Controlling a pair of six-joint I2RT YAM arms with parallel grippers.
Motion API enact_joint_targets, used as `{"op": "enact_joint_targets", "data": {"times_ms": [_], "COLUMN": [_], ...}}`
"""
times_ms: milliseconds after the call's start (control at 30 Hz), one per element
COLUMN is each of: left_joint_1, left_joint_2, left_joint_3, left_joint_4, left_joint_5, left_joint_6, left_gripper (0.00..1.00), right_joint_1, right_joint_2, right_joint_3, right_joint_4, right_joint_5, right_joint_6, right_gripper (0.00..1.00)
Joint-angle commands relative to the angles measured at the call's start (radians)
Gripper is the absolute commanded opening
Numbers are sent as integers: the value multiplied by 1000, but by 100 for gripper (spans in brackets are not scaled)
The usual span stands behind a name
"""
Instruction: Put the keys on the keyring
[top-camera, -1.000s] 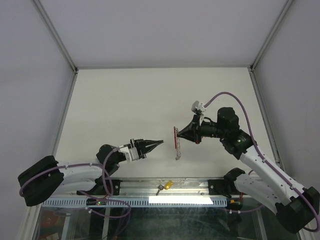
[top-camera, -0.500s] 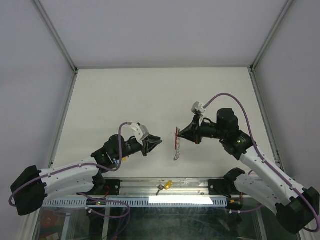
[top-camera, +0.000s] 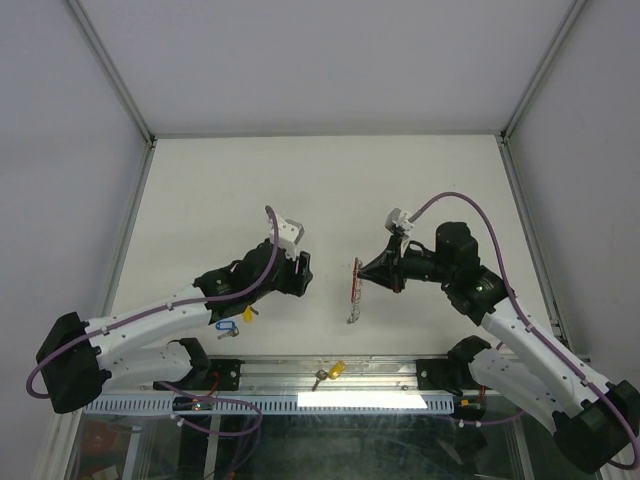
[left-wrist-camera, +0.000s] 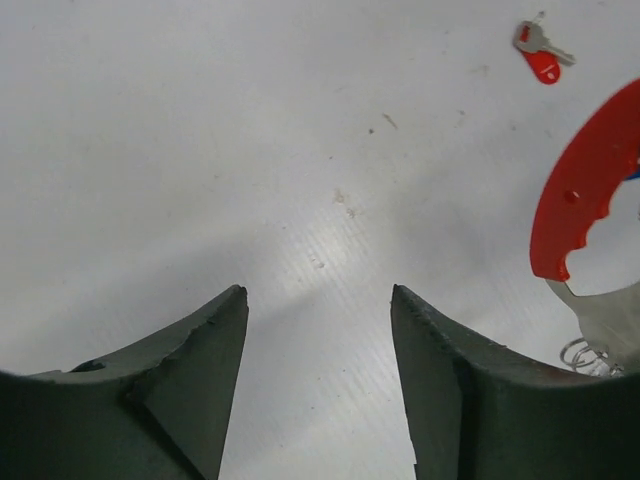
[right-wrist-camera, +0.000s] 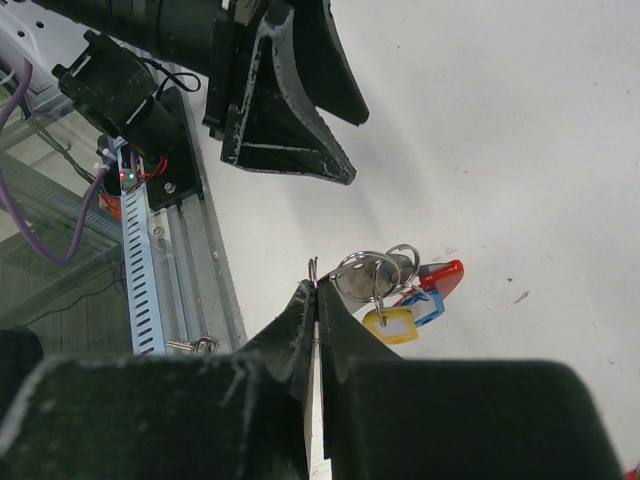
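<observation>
Curved red plastic keyring (top-camera: 351, 282), judged light and stiff, is gripped by its band in the right pincer (top-camera: 361, 270), the left pincer (left-wrist-camera: 318, 292) spread open beside it.

**A:** Overhead view: the white table (top-camera: 200, 200) is matte and plain, with pale walls at its left, far and right edges.

**B:** What's lying on it?

**A:** Lower left of centre there's a blue-tagged key (top-camera: 226, 325) and just beside it a yellow-tagged key (top-camera: 247, 313), the latter partly hidden from above.

**B:** The left wrist view adds a red-tagged key (left-wrist-camera: 541, 62) in the upper right of the frame, flat on the surface and alone. A few dark specks dot the white around mid-frame.

**A:** At bottom centre of the overhead view, a second yellow-tagged key (top-camera: 333, 370) rests on the metal rail (top-camera: 400, 375) along the table's near edge, off the white surface.
</observation>
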Motion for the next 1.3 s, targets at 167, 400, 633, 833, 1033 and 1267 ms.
{"op": "enact_joint_targets", "data": {"times_ms": [167, 400, 633, 833, 1033, 1267], "left_joint_1": [95, 216, 230, 230, 231, 231], "left_joint_2": [5, -30, 50, 103, 133, 183], "left_joint_3": [81, 42, 33, -1, -32, -24], "left_joint_4": [-277, -524, -620, -550, -510, -493], "left_joint_5": [-107, -233, -308, -240, -197, -201], "left_joint_6": [-185, -442, -552, -520, -511, -486], "left_gripper": [68, 63, 56, 45, 45, 35], "right_joint_1": [-6, -5, -7, -7, -8, -8], "right_joint_2": [-21, -25, -7, 2, 7, 9], "right_joint_3": [1, -6, -4, -6, -14, -14], "right_joint_4": [57, 53, 59, 60, 73, 76], "right_joint_5": [4, 1, -19, -31, -38, -45], "right_joint_6": [-3, -2, 1, -4, 4, 10], "right_gripper": [0, 0, 0, 0, 0, 0]}}
